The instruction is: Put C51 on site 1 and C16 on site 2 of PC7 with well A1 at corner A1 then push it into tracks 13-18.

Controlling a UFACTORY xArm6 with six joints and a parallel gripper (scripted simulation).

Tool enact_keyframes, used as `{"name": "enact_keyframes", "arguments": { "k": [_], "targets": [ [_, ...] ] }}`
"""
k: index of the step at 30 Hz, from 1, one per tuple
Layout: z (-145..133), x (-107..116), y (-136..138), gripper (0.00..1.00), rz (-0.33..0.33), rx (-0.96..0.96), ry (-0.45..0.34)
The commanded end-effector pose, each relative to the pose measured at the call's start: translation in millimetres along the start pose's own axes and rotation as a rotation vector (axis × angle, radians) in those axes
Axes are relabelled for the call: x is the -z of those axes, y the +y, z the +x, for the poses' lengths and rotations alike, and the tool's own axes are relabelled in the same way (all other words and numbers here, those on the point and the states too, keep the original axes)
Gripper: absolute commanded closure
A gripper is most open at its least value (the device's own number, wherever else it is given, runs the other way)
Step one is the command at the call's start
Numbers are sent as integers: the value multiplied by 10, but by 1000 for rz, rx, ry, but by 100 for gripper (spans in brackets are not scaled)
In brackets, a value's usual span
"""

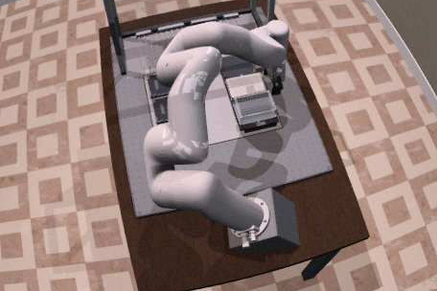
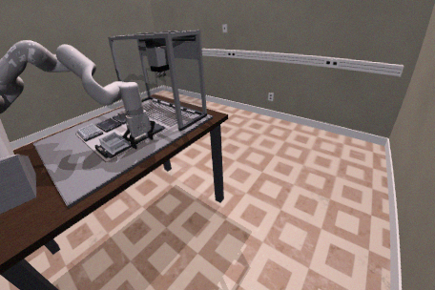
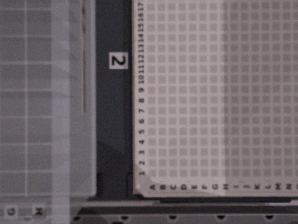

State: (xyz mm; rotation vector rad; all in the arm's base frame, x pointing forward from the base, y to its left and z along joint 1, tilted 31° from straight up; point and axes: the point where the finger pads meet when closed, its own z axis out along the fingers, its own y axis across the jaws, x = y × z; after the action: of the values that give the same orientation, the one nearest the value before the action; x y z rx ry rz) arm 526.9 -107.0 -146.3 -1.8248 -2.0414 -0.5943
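Carrier PC7 (image 1: 260, 127) (image 3: 114, 127) lies on the apron at the right, its handle towards the arm's base. C51 (image 1: 257, 108) (image 2: 113, 142) (image 3: 35, 110) sits on site 1, beside the handle. C16 (image 1: 244, 82) (image 3: 215, 100) sits on site 2, looking flat; its A1 well is at its lower left corner in the wrist view. Site 3 is largely hidden by the arm. C15 (image 2: 89, 131) is in nest S1. My gripper (image 1: 274, 82) (image 2: 142, 137) is open and low at the carrier's right side, fingers spread along its length. Contact cannot be told. The wrist view shows no fingertips.
The emptied nests S2 (image 1: 165, 108) (image 2: 109, 124) and S3 (image 1: 159, 85) stand at the left. The rails (image 2: 162, 113) lie behind, under the instrument's frame (image 1: 115, 22) (image 2: 173, 84), whose front right post stands near my wrist. The lamps cannot be made out.
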Motion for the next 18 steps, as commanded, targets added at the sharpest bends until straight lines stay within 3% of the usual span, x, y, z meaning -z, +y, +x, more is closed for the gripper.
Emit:
{"name": "enact_keyframes", "arguments": {
  "k": [1,18],
  "targets": [
    [-32,22,17,0,-4,1,-2],
    [-132,22,17,0,-4,1,-3]
  ]
}}
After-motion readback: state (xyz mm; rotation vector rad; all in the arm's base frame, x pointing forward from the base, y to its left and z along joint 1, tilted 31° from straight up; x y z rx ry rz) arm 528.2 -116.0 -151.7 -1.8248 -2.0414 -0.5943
